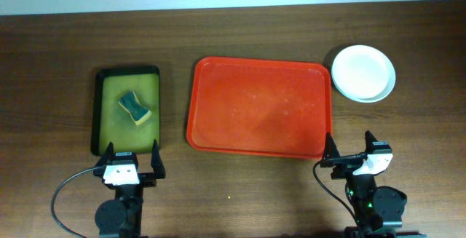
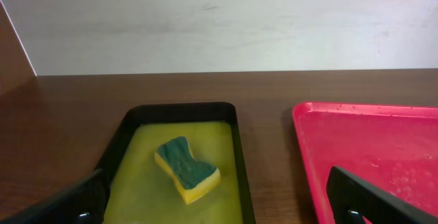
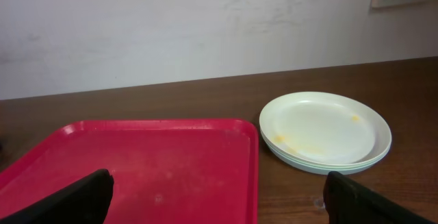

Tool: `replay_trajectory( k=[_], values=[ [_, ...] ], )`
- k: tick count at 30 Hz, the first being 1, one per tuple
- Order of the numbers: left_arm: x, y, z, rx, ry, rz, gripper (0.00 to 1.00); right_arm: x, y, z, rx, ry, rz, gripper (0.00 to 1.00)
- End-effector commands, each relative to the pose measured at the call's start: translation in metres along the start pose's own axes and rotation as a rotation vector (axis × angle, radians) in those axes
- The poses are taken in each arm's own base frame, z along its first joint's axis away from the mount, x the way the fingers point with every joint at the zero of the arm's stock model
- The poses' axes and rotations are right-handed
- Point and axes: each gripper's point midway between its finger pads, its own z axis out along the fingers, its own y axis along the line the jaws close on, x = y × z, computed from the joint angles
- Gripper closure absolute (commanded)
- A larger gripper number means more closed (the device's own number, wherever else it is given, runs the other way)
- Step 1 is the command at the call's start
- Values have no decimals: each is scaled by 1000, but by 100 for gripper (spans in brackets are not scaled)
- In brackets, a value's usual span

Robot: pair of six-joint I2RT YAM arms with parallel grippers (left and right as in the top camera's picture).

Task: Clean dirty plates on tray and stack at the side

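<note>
The red tray (image 1: 258, 107) lies mid-table with nothing on it. The plates (image 1: 363, 72) sit in one stack on the wood just off its far right corner. In the right wrist view the top plate (image 3: 325, 131) is white with faint yellowish smears, and pale mint rims show beneath it. My left gripper (image 1: 132, 161) stands open at the table's front, well to the left of the tray. My right gripper (image 1: 351, 153) stands open at the tray's front right corner (image 3: 150, 162), nothing between its fingers (image 3: 75, 196).
A black-rimmed tray (image 1: 127, 72) with a yellow-green inside lies left of the red one. It holds a green-and-yellow sponge (image 1: 135, 108), seen straight ahead (image 2: 186, 169) of my left gripper. A pale wall runs along the table's far edge.
</note>
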Motion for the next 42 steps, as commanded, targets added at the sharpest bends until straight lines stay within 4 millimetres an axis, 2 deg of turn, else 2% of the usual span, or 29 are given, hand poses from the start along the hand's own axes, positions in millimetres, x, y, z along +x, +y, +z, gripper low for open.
replay_trajectory(
  k=[1,6,12,42],
  values=[
    [2,1,0,-7,-1,-10,1,2,0,0,-1,3,-3,1],
    [2,1,0,-7,-1,-10,1,2,-3,0,19,2,-4,1],
    [2,1,0,-7,-1,-10,1,3,-3,0,18,7,-178,1],
    [2,1,0,-7,-1,-10,1,3,-3,0,18,6,-179,1]
  ],
)
